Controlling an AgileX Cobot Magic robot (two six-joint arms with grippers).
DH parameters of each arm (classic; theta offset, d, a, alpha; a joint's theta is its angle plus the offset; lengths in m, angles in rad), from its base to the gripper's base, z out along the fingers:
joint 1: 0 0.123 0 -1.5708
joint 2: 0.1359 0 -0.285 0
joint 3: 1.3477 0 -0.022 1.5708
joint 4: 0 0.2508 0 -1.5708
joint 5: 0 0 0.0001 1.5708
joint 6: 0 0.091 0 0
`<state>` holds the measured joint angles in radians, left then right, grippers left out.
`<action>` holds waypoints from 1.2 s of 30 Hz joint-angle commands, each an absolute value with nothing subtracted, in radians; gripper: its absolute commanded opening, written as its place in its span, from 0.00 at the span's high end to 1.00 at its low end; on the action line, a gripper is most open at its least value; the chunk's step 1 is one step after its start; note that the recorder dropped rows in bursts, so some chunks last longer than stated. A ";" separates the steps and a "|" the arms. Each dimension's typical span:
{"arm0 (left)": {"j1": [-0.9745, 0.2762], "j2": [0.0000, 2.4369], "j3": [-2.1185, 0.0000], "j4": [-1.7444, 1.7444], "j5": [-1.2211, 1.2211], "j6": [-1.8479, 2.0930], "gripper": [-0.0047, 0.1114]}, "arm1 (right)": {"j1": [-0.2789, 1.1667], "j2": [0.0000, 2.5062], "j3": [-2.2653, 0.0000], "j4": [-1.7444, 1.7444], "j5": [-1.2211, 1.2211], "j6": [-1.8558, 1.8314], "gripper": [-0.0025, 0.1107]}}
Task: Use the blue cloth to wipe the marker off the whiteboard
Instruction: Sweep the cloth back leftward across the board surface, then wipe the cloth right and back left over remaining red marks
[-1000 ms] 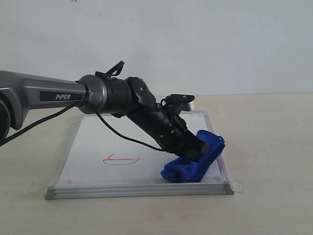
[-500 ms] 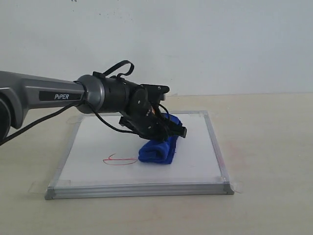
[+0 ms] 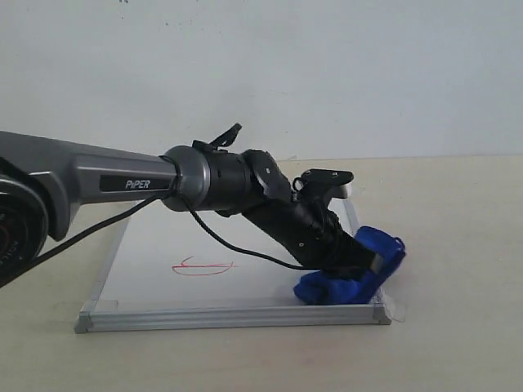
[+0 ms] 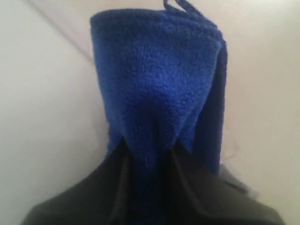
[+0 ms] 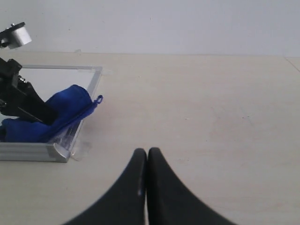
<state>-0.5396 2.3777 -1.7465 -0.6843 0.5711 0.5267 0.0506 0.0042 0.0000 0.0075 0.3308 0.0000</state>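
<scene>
marker [image 3: 204,266]: unwiped, near-left of centre on the whiteboard [image 3: 163,237].
blue cloth [image 3: 347,286]: at the near right corner, overlapping the frame, well apart from the ink.
left gripper [image 3: 365,261]: pinching the cloth.
right gripper [image 5: 147,155]: pressed together, empty.
remaining: we judge all the wiping.

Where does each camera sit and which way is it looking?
Exterior view: off the arms, facing the wall across the whiteboard; shows the left gripper clamping the blue cloth.
Left wrist view: on the left arm, looking along its fingers at the cloth.
Right wrist view: on the right arm, facing the whiteboard's corner; shows the shut right gripper.
All share the cloth.
</scene>
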 commanded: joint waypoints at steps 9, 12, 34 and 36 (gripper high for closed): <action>-0.353 2.345 -1.734 -0.137 0.631 0.071 0.93 | 0.045 0.000 0.000 0.005 0.323 0.000 0.98; -0.308 2.342 -1.734 -0.082 0.653 0.008 0.93 | 0.045 0.000 0.000 0.005 0.323 0.000 0.98; -0.129 2.321 -1.666 -0.131 0.815 0.052 0.93 | 0.045 0.000 0.000 0.005 0.323 0.000 0.98; -0.168 2.321 -1.621 -0.226 0.780 0.105 0.93 | 0.045 0.000 0.000 0.005 0.323 0.000 0.98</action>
<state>-0.1019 2.2893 -1.6930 -0.0577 0.7336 0.0250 0.0506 0.0042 0.0000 0.0075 0.3308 0.0000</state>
